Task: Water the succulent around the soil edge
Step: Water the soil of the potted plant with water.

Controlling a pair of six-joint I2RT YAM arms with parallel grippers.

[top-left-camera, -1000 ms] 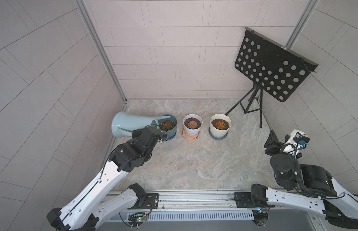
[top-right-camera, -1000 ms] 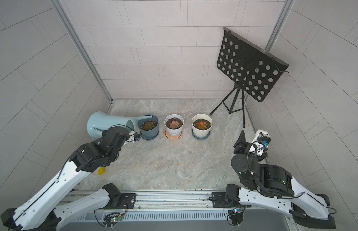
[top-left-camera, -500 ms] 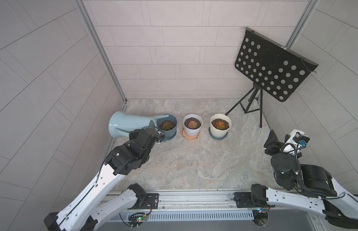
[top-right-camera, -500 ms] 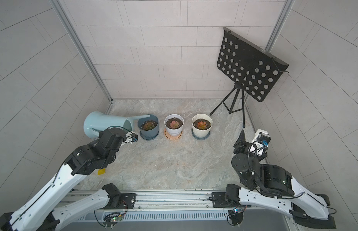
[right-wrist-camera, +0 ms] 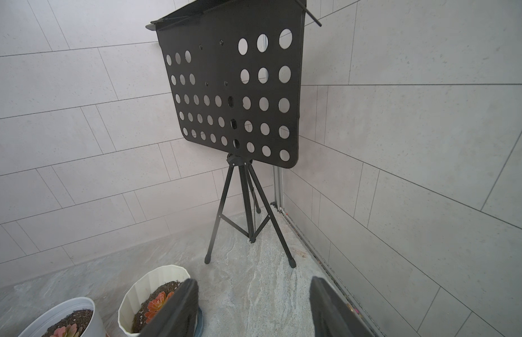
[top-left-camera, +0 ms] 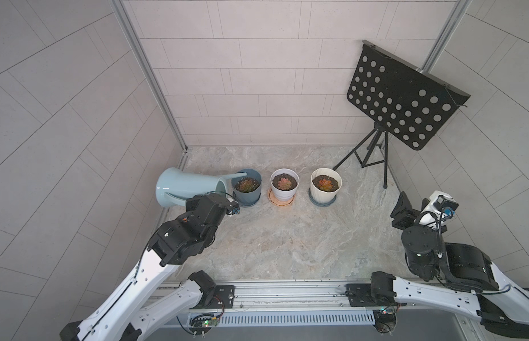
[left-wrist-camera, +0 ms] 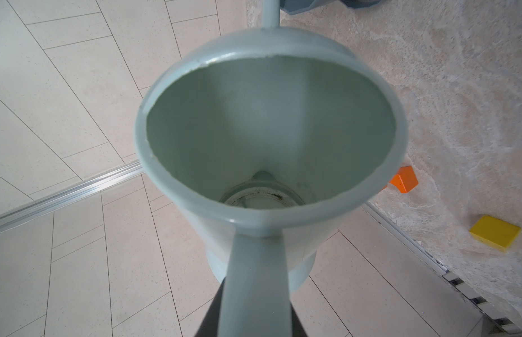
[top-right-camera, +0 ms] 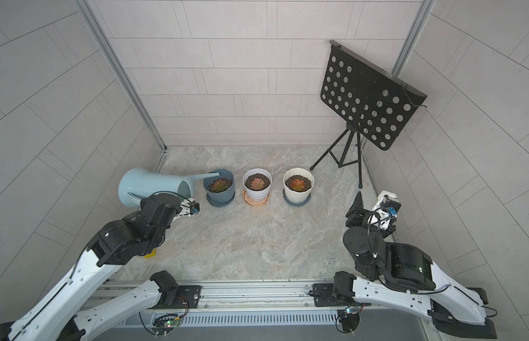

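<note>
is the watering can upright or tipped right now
Tipped. In both top views the watering can lies nearly on its side, its spout reaching over the rim of the blue pot.

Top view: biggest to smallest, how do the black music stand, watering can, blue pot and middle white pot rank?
1. black music stand
2. watering can
3. blue pot and middle white pot: too alike to rank.

Marbled desk [top-left-camera: 287,236] in view: three pots in a row toward the back, each on its own saucer, a blue pot [top-left-camera: 248,197], a white pot [top-left-camera: 284,193] and a cream pot [top-left-camera: 324,195]. The music stand [top-left-camera: 373,147] plants its tripod in the back right corner. By the left edge lie an orange block [left-wrist-camera: 404,179] and a yellow block [left-wrist-camera: 495,232], apart.
</note>
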